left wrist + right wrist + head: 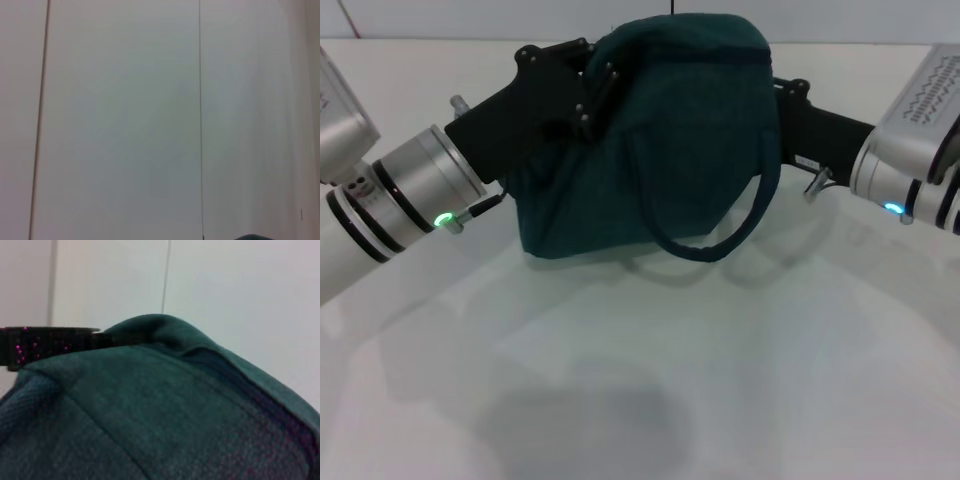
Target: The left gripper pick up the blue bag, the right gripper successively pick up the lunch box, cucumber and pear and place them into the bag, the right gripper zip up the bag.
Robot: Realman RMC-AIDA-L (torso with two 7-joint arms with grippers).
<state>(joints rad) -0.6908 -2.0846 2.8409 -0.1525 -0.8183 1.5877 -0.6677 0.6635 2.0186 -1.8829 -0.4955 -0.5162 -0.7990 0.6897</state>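
**Bag held upright between both claws**

Your left gripper (pixel 588 85), the black two-fingered claw on the silver-white arm with the green light, is pressed against the upper left side of the dark teal-blue soft fabric bag (pixel 660 150); its fingers look clamped on the fabric near the top corner. Your right gripper (pixel 790 100), the black claw with the small white label, reaches in at the bag's upper right side, and its fingertips are hidden behind the fabric, so you cannot tell whether they are apart or together. The bag stands upright toward the far edge of the white bench (pixel 640 380), midway between its left and right edges, with one loop handle (pixel 715 240) hanging down its front. The lower part of your right wrist view is filled by the bag's fabric (pixel 150 410).
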